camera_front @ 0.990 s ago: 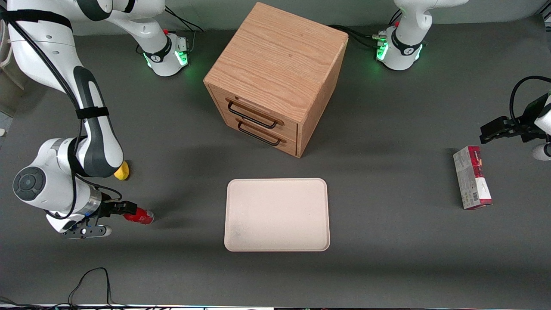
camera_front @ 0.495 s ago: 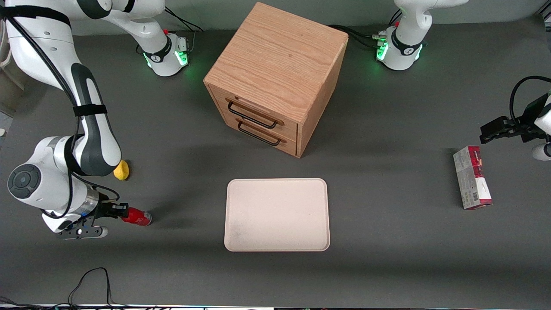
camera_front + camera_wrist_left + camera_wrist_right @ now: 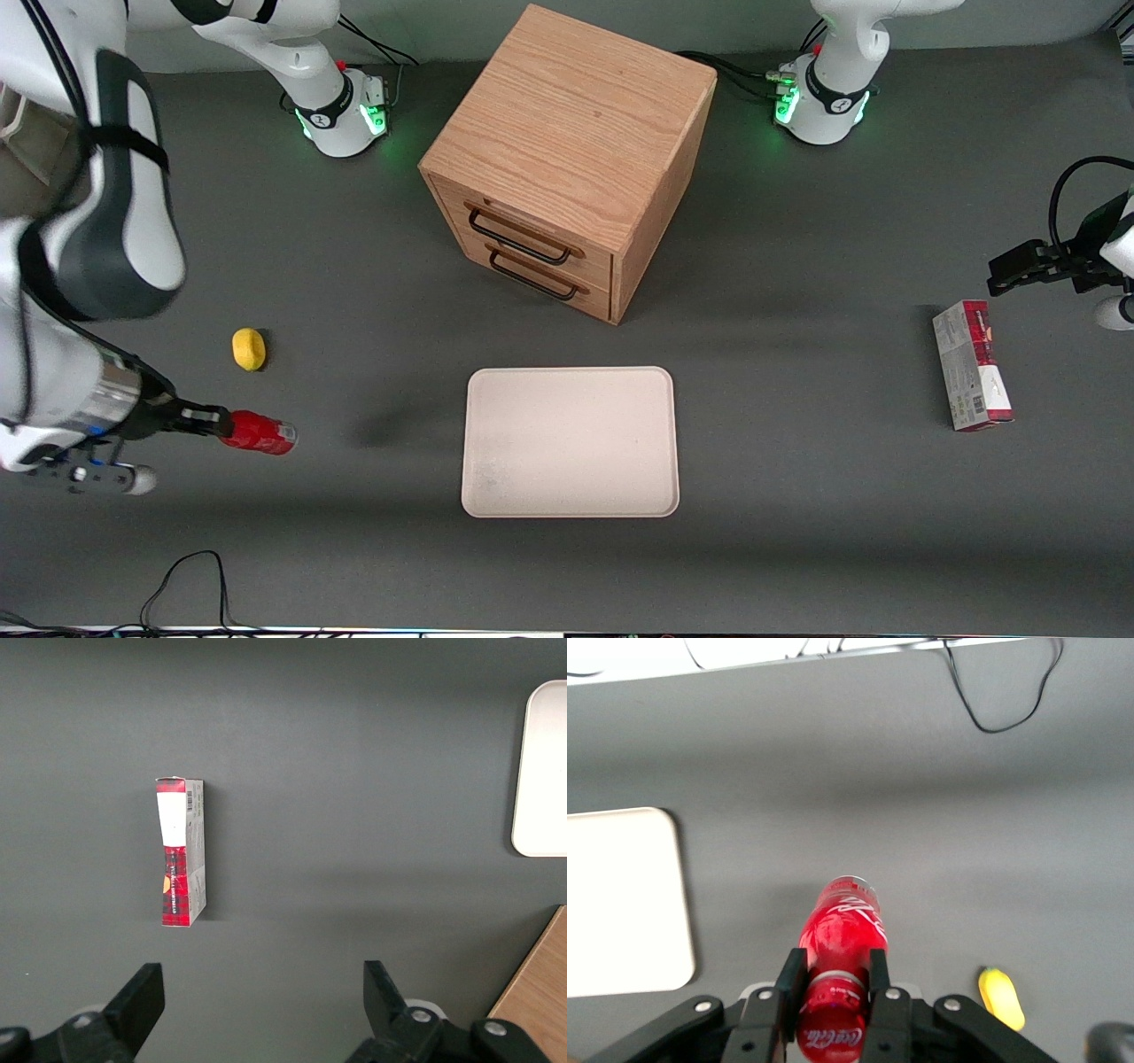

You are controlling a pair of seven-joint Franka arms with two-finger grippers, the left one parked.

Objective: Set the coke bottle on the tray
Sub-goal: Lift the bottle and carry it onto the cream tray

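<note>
- One claw (image 3: pixel 215 422), at the working arm's end of the counter (image 3: pixel 797 292), pinches the coke bottle (image 3: pixel 259 433) near its cap, holding it upright above the surface.
- A yellow object (image 3: pixel 249 348) lies near the bottle.
- The tray (image 3: pixel 570 441) sits well apart, in front of the wooden drawer cabinet (image 3: pixel 567 159).

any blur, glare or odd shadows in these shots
Front view: the working arm is motion-smeared near the frame edge, while the claw shut on the coke bottle reads clearly; a soft shadow lies on the mat between bottle and tray. Right wrist view: the tray is overexposed to near white, and the bottle's glossy body shows highlights.
</note>
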